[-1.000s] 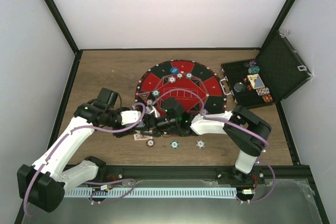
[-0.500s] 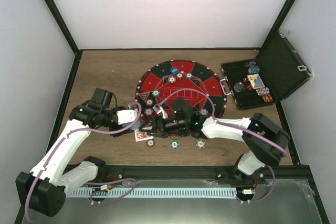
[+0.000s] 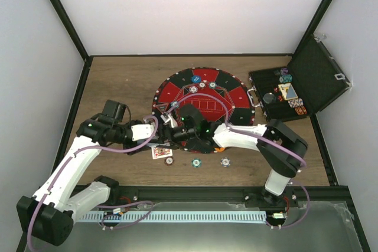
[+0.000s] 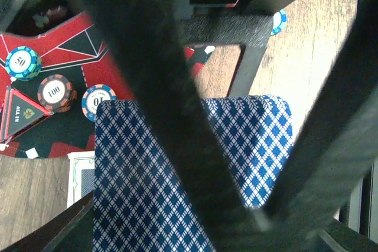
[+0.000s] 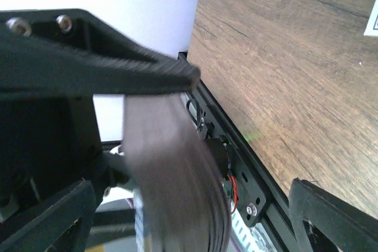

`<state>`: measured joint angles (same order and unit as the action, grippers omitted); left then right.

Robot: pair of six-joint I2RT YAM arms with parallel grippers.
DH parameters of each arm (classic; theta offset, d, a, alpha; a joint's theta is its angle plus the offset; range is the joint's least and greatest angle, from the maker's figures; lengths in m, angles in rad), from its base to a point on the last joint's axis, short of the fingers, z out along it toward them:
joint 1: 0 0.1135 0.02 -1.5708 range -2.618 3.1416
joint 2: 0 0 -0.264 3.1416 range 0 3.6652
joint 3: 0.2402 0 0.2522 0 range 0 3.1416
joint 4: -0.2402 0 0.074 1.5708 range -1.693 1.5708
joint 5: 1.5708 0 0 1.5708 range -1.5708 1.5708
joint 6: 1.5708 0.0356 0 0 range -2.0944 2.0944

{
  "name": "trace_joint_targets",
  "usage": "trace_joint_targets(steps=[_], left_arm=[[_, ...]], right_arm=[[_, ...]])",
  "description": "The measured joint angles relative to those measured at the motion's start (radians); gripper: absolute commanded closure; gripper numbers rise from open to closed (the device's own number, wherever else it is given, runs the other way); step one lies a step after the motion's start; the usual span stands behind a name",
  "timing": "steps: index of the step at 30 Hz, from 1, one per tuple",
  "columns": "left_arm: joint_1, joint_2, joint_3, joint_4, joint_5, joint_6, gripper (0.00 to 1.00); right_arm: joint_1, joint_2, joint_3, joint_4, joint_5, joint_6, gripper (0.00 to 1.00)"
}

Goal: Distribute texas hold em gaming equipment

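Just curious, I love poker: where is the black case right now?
In the overhead view, the black case lies open at far right, just beside the round red mat.

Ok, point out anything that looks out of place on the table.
One card lies askew on bare wood, off the near-left edge of the round mat, seemingly face up. Three chips sit off the mat too, beside it. Nothing looks spilled or damaged.

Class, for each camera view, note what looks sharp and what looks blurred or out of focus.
Top external: evenly lit, sharp throughout. Left wrist: near fingers soft, diamond-backed cards and chips crisp. Right wrist: grey strip smeared, wood table sharp.
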<state>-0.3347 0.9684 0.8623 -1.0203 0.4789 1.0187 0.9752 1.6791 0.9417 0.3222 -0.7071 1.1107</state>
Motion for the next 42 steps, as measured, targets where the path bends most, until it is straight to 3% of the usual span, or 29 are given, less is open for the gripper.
trace_joint_targets(steps=[14,22,35,42], left_arm=[[-0.002,-0.005,0.0,-0.022,0.019,0.011,0.96],[-0.005,0.021,0.0,-0.026,0.023,0.01,0.96],[-0.005,0.024,0.0,0.005,0.013,0.001,0.96],[-0.005,0.025,-0.009,0.04,-0.023,-0.011,0.96]], right_arm=[[-0.011,0.131,0.084,0.005,-0.019,0.004,0.18],[-0.039,0.079,0.002,0.044,-0.024,-0.003,0.28],[-0.056,-0.002,-0.023,-0.008,-0.005,-0.019,0.31],[-0.058,-0.111,-0.084,-0.021,-0.002,-0.02,0.52]])
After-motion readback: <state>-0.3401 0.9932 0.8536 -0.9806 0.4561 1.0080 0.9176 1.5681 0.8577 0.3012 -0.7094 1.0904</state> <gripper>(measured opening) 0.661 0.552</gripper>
